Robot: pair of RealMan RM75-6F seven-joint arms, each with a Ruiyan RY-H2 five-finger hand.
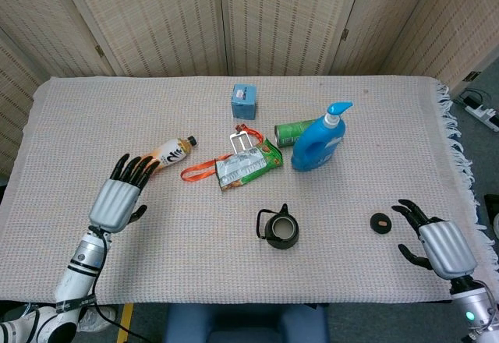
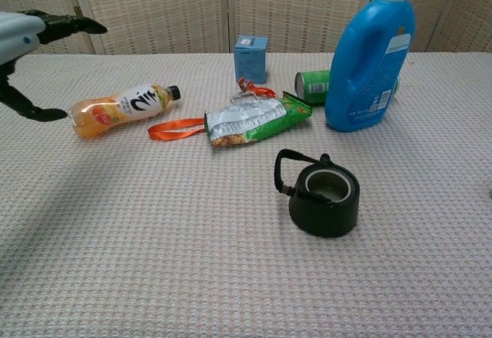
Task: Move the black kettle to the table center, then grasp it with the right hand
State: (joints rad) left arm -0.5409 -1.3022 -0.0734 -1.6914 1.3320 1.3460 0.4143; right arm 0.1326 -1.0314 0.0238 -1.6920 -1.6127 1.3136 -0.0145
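The black kettle (image 1: 278, 230) (image 2: 323, 197) stands upright near the table's middle front, lidless, with its handle toward the left. My left hand (image 1: 118, 197) (image 2: 23, 34) hovers open far to the kettle's left, close to the orange bottle. Off to the kettle's right, my right hand (image 1: 437, 243) is open, fingers spread, near the table's front right edge. It shows only in the head view. Neither hand touches the kettle.
A small black lid (image 1: 380, 222) lies between kettle and right hand. Behind the kettle lie a snack bag (image 1: 248, 164), an orange strap (image 1: 199, 171), a green can (image 1: 291, 132), a blue detergent bottle (image 1: 320, 141) and a blue box (image 1: 243, 100). An orange drink bottle (image 1: 162, 157) lies left.
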